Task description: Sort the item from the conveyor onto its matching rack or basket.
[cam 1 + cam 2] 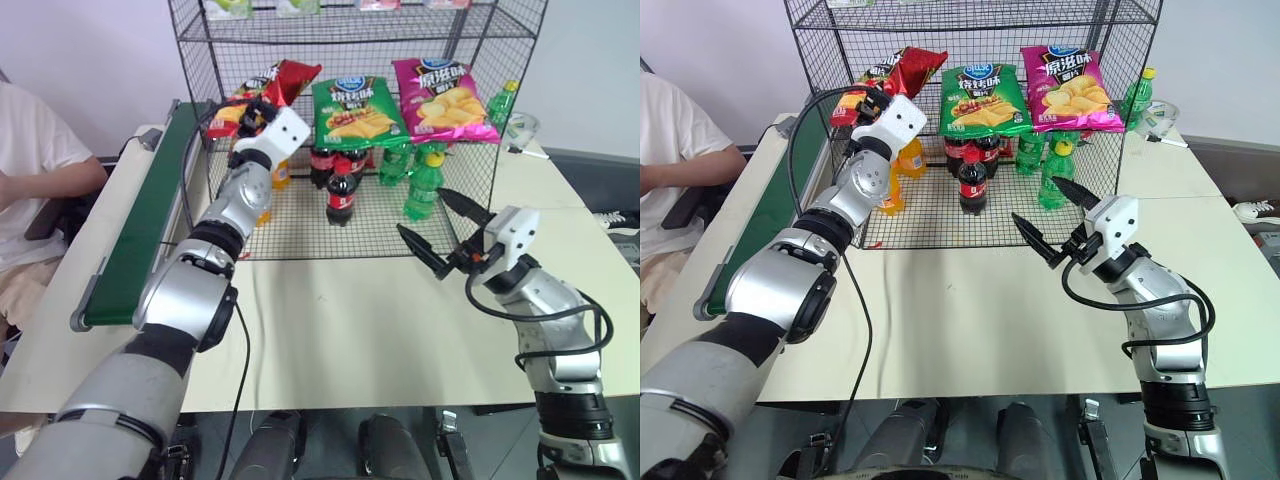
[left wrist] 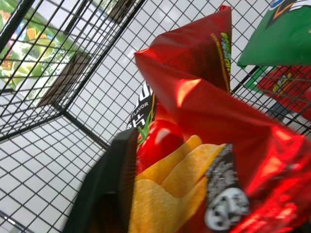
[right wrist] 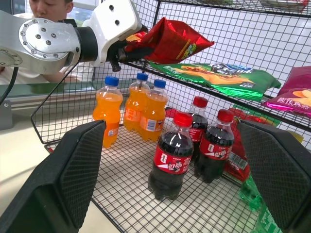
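Up at the rack (image 1: 470, 150), your left gripper (image 3: 127, 49) holds the red chip bag (image 3: 170, 41) over the chip shelf beside the green chip bag (image 1: 355, 108), matching like with like; your right gripper (image 1: 440, 228) waits wide open.

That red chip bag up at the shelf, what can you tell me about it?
The red chip bag is shiny, crinkled foil printed with yellow chips and a red tomato. It lies tilted at the left end of the black wire rack's middle shelf, beside a green chip bag, one corner sticking up. The left hand is at its lower end, a black finger against it; whether it is gripped or just released is unclear.
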